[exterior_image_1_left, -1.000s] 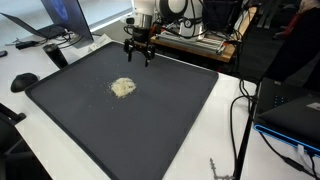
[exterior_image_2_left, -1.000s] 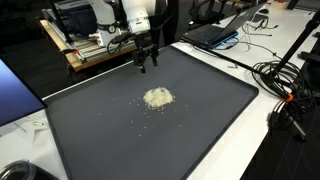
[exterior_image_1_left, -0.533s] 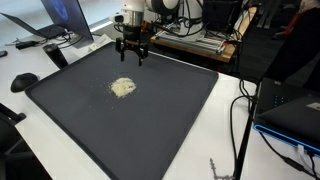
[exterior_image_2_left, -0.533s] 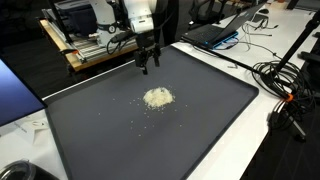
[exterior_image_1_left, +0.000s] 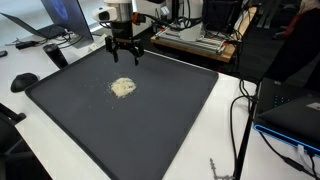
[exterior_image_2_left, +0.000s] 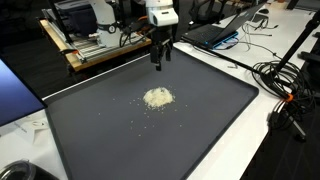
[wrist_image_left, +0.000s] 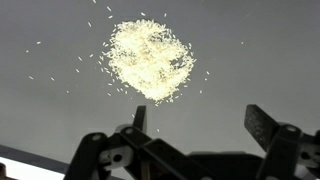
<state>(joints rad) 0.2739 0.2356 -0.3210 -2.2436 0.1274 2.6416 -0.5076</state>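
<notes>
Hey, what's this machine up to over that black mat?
The robot's pincer hovers open and empty over the far part of a dark mat. A small pile of pale grains, something like rice and loosely scattered at its edges, lies on the mat close by. The pincer touches neither the grains nor the mat.

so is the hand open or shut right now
Open. In the wrist view the hand shows its fingers wide apart, nothing between them; the grain pile lies apart, untouched.
</notes>
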